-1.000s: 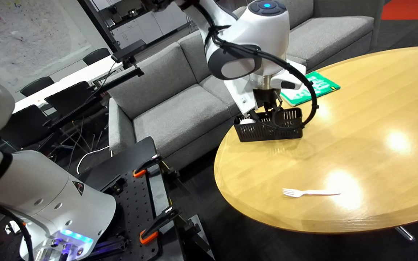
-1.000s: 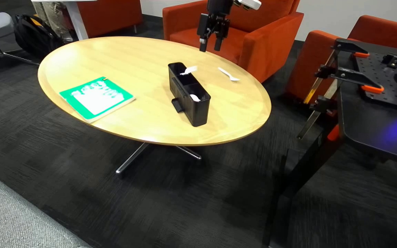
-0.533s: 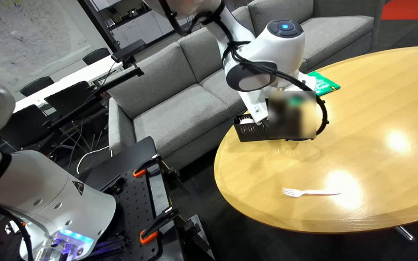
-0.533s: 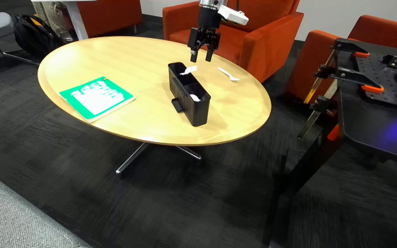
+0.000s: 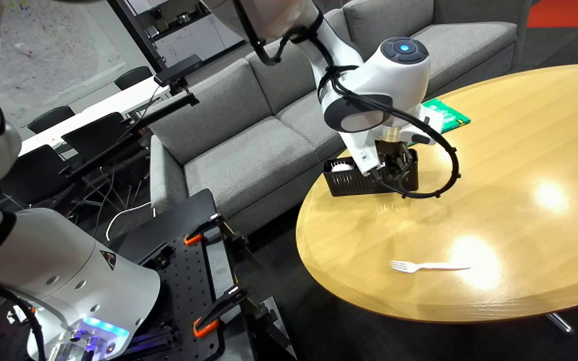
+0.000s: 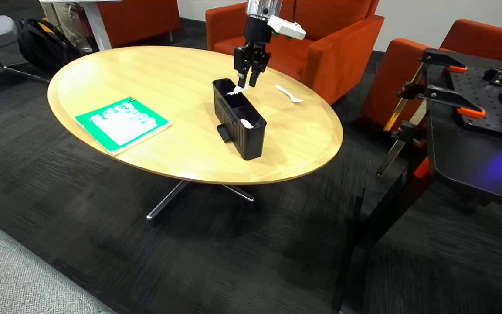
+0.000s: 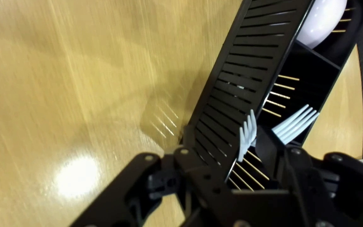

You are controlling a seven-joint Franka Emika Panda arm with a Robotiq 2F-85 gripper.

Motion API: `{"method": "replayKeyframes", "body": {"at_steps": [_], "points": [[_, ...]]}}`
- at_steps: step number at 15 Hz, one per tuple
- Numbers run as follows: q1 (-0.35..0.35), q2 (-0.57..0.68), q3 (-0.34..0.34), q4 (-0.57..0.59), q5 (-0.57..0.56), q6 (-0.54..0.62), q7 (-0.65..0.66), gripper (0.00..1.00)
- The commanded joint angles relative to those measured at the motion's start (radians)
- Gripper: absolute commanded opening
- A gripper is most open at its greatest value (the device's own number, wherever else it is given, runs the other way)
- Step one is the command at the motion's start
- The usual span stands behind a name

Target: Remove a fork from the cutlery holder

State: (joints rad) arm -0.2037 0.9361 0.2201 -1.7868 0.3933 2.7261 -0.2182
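Hovering at the cutlery box, the gripper has its fingers apart. One fork shows between them — by the wrist view.

With twelve o'clock at the top of an exterior view, the cutlery holder stands on the table, a booklet at nine o'clock from it and a loose fork at two. The gripper is at twelve, by the holder's far end. In the wrist view, one fork in the holder shows between the fingers, a second fork beside the three o'clock finger; a spoon-like piece lies in an end compartment at one o'clock.
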Motion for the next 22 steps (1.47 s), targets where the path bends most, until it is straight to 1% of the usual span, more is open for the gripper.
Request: {"method": "replayKeyframes", "body": {"at_steps": [1,4,5,7,8,10,15,18,22], "points": [[-0.023,0.024,0.024,0.038,-0.016,-0.032,0.014,0.24],[-0.022,0.028,0.032,0.051,-0.017,-0.042,0.011,0.02],[-0.023,0.028,0.035,0.053,-0.016,-0.045,0.009,0.00],[-0.028,0.019,0.045,0.046,-0.013,-0.048,0.004,0.00],[-0.033,0.011,0.051,0.038,-0.010,-0.050,0.001,0.02],[-0.044,-0.011,0.065,0.017,-0.005,-0.056,-0.005,0.00],[-0.060,-0.088,0.069,-0.043,0.003,-0.084,0.006,0.01],[-0.067,-0.161,0.065,-0.096,0.008,-0.090,0.009,0.01],[-0.090,-0.310,0.074,-0.215,0.028,-0.101,-0.021,0.01]]}}
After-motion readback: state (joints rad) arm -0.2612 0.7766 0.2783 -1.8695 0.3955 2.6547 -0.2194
